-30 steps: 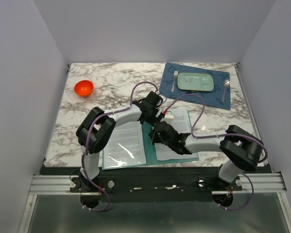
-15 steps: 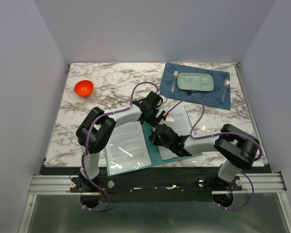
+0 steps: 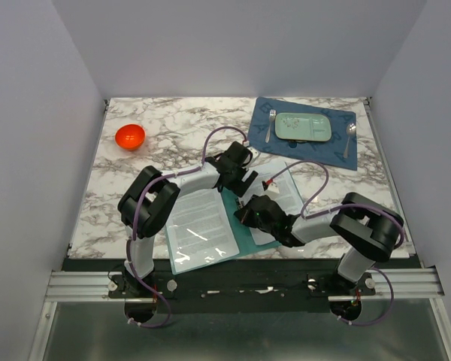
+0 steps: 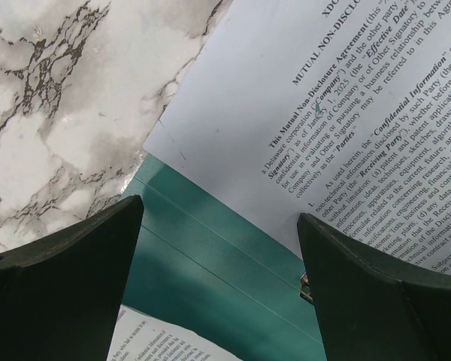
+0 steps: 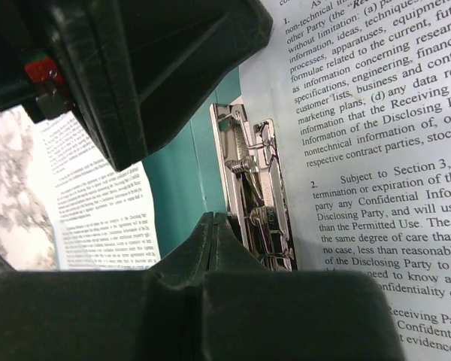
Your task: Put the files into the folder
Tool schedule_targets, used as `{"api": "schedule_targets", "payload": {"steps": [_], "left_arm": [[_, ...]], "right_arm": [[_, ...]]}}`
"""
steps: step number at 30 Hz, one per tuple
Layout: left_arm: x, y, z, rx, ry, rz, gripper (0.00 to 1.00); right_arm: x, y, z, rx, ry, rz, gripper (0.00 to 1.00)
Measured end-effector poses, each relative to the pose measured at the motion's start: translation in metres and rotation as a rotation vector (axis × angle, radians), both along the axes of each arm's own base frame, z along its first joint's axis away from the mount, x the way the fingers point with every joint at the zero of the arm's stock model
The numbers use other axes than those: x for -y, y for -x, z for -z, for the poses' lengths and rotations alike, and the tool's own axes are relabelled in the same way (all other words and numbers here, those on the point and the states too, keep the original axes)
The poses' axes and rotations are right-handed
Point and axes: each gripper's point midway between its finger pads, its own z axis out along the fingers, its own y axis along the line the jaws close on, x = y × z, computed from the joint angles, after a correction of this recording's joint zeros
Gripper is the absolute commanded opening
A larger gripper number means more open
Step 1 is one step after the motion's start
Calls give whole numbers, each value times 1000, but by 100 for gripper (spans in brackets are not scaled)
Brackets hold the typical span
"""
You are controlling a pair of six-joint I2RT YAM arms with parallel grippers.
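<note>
The teal folder lies open near the table's front edge. A sleeved printed sheet lies on its left leaf and a second printed sheet on its right leaf. My left gripper hangs open over the spine's far end; in its wrist view the gripper frames bare teal folder, with the right sheet beyond. My right gripper is shut, with nothing seen between its fingers. In its wrist view the gripper's tips sit at the spine beside the metal clip.
A red bowl sits at the far left. A dark blue placemat at the far right holds a pale green tray, a fork and a spoon. The left gripper's body hangs just beyond my right gripper.
The open folder and both sheets have turned slightly, the left leaf's near end swinging towards the table's front edge. The right arm has shifted with it. The left gripper has hardly moved.
</note>
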Motion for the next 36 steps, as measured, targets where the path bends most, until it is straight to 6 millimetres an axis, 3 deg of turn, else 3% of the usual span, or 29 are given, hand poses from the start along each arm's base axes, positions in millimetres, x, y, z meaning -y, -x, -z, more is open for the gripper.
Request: {"api": "schedule_targets", "payload": {"steps": [13,36], "left_arm": [[0,-3,-1,25,-18,39,99],[-4,-3,-2,45,-32,54,99]], "right_arm": [[-12,-15,3,-17,-191,15,1],[-17,-11,12,-109,-390,52,1]]}}
